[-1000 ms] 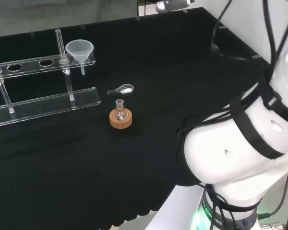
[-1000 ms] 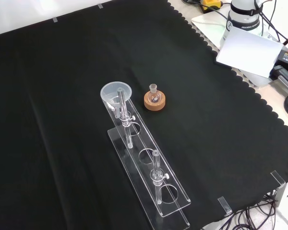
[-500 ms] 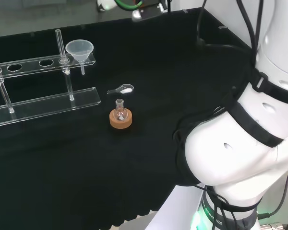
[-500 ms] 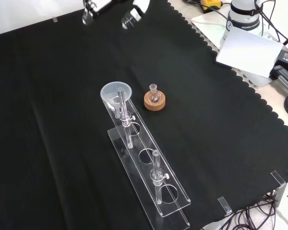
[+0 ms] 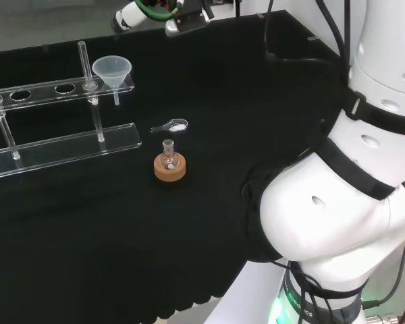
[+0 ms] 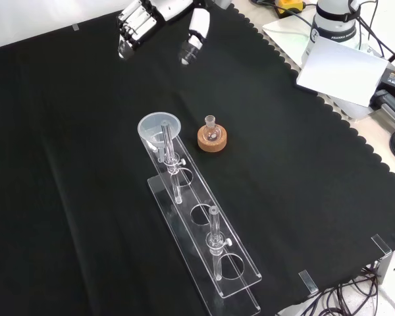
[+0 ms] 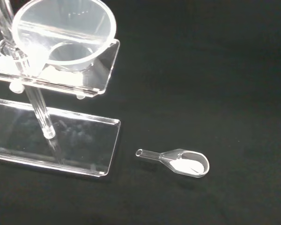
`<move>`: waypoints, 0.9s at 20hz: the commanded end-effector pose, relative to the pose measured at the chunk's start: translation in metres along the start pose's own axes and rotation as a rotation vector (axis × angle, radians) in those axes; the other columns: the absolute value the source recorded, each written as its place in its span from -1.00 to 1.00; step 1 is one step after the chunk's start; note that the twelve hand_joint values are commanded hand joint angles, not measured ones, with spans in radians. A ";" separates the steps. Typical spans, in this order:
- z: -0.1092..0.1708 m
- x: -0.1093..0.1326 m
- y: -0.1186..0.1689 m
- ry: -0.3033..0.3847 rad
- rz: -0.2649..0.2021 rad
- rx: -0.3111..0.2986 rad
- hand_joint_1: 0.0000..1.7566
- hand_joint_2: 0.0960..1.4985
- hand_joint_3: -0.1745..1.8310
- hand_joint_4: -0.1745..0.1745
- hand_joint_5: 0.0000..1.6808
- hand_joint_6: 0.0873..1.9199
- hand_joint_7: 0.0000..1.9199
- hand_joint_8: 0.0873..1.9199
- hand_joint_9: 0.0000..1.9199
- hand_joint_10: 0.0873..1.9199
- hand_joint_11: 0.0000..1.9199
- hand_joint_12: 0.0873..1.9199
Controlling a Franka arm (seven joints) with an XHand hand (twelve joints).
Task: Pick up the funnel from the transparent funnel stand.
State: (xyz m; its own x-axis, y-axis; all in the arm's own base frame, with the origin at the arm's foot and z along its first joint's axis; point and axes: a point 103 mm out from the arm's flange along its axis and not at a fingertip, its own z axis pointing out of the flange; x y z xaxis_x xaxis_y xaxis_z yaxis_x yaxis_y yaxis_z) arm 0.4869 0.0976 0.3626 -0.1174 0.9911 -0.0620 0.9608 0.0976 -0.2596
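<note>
Hand now further into front view from 12 o'clock than half second ago, fingers spread, holding nothing. Funnel sits in end hole of clear funnel stand, hand well apart at its 12 o'clock, ready for reach.

robot hand open, fingers spread

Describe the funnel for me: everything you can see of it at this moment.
The funnel is clear, slightly frosted plastic or glass, a wide round cone narrowing to a short stem. It sits upright in the end hole of the transparent funnel stand, its stem hanging through the upper shelf above the base plate. Its bowl looks empty in the wrist view. Nothing but the stand touches it; the hand is well away from it.
</note>
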 end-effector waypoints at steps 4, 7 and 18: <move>0.019 0.023 0.027 -0.019 -0.023 0.142 -0.62 0.02 -0.63 0.01 -0.92 -1.00 -1.00 -0.63 -0.94 -0.24 -0.93 0.53; 0.023 0.030 0.033 -0.015 -0.023 0.199 -0.61 -0.02 -0.67 0.06 -0.98 -1.00 -1.00 -0.78 -0.99 -0.21 -0.90 0.57; 0.037 0.043 0.046 -0.043 -0.052 0.287 -0.58 -0.07 -0.75 0.49 -1.00 -1.00 -1.00 -1.00 -1.00 -0.63 -0.83 0.57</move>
State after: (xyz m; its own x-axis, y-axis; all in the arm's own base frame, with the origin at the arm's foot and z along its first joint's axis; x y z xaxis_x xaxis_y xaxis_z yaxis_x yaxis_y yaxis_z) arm 0.5182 0.1334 0.3200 -0.1631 0.9846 -0.0627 0.8658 0.1124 -0.4877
